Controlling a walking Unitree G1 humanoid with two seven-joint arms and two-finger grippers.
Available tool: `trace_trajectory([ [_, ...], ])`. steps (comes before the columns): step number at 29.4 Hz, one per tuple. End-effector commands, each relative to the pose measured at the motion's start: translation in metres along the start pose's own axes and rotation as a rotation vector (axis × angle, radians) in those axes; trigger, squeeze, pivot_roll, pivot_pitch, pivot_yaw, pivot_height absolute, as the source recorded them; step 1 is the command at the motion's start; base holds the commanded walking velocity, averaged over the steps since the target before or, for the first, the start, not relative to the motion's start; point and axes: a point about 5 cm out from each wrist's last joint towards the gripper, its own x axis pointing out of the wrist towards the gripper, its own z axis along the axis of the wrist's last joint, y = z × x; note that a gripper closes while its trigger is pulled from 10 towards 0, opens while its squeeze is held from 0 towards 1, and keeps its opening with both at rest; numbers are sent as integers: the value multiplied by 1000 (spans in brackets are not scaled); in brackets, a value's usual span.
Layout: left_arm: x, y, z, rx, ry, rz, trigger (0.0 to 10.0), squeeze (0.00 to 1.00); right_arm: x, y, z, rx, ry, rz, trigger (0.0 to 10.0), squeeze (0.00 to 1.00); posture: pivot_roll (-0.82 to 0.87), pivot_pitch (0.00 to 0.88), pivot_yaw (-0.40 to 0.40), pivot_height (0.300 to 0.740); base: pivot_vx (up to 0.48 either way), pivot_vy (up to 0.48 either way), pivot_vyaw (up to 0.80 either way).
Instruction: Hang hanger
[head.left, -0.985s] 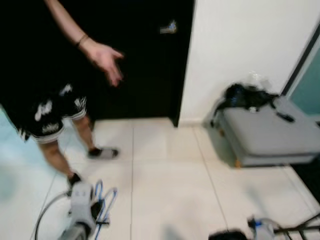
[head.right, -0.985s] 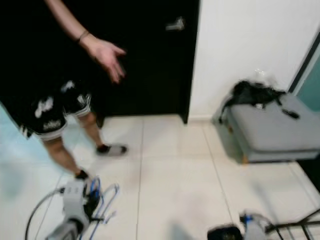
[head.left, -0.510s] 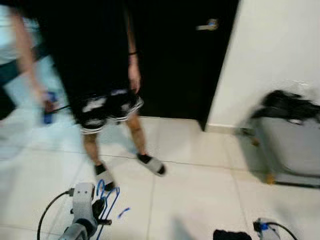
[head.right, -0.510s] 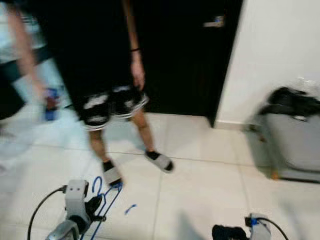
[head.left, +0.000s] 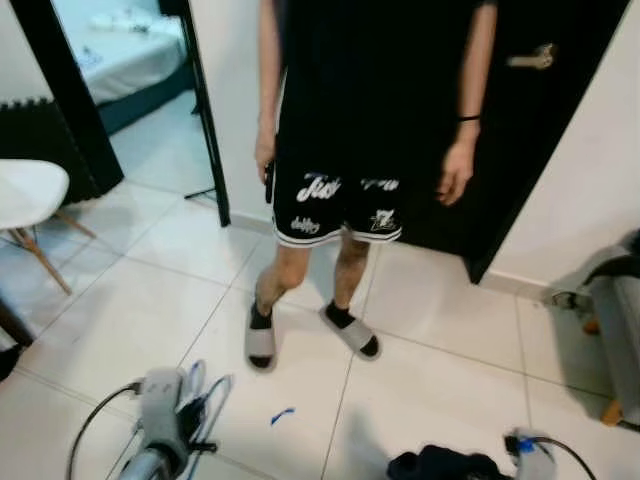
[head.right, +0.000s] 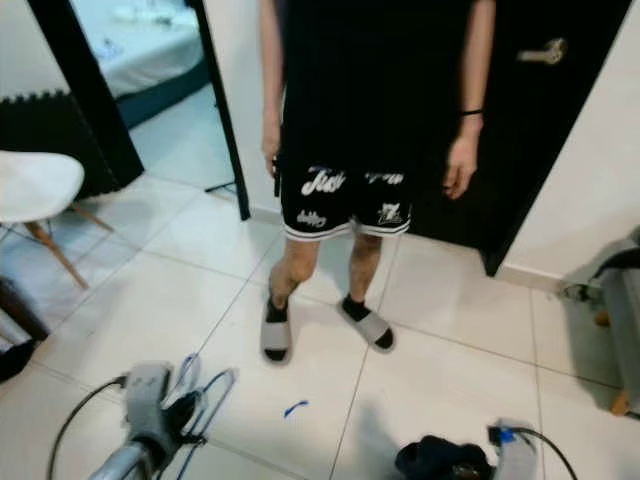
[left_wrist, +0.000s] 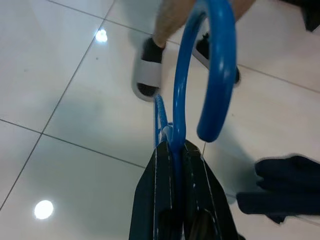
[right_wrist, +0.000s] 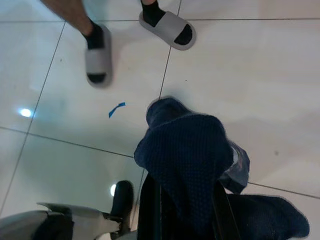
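Person (head.left: 370, 120) now squarely ahead, chair (head.left: 25, 195) leftward

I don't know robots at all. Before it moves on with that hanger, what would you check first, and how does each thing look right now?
1. Blue hanger gripped by the left gripper: ok, the fingers are shut on it just below the hook.
2. Dark cloth held by the right gripper: ok, it drapes over the fingers.
3. Path ahead: not ok, a person stands directly in front, by the black door.
4. Floor: not ok, a small blue scrap lies there.
5. Rail or hook to hang on: cannot tell.
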Motion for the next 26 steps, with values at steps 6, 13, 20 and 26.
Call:
trace_trajectory([
  [6, 1, -1, -5, -2, 24, -4, 10000, 0, -7, -16, 5, 24, -4, -30, 10000, 0, 56, 84, -19, 740, 0, 0, 0],
  [13, -1, 3, -7, 0, 36, -1, 10000, 0, -10, -25, 10, 27, -8, -37, 10000, 0, 56, 86, -12, 740, 0, 0, 0],
  [20, 0, 5, -8, 1, 44, 1, 10000, 0, -8, -20, 6, 29, 3, -32, 10000, 0, 57, 86, -10, 740, 0, 0, 0],
  [26, 1, 7, -9, 2, 58, 2, 10000, 0, -1, -3, -1, 27, 6, -10, 10000, 0, 56, 81, -9, 740, 0, 0, 0],
])
